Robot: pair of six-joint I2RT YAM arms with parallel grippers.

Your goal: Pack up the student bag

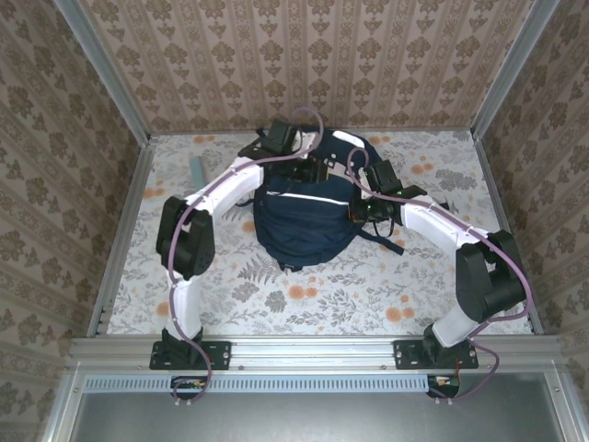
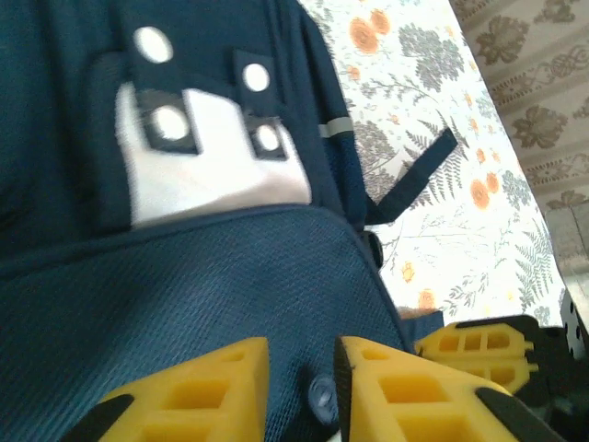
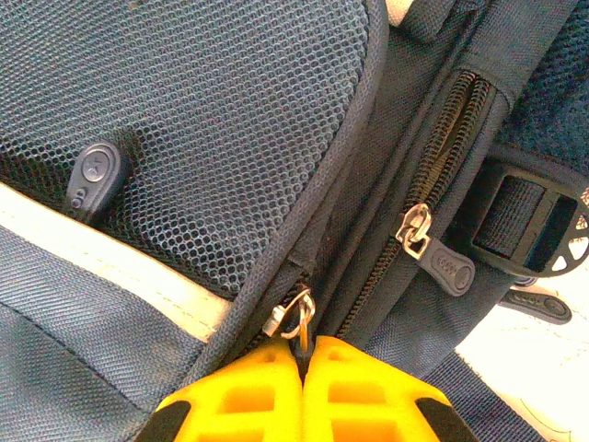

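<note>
**Ana:** Where is the backpack [image 1: 304,221]?

**Ben:** It lies in the middle of the flowered table [image 1: 322,295], towards the far wall, with one arm at each side of its upper end.

**Ana:** What is the right claw [image 3: 302,348] doing?

**Ben:** It is clenched. Its yellow fingers meet on a small metal zipper ring [image 3: 299,313], at the seam just below the mesh pocket. A second zipper pull [image 3: 433,258] hangs free beside it, to the right.

**Ana:** And the left claw [image 2: 302,345]?

**Ben:** It sits low over the blue fabric, below the white patch [image 2: 212,166] with the round studs. Its fingers stand slightly apart, and a small blue tab [image 2: 322,401] lies in the gap. I cannot tell whether they pinch it.
</note>
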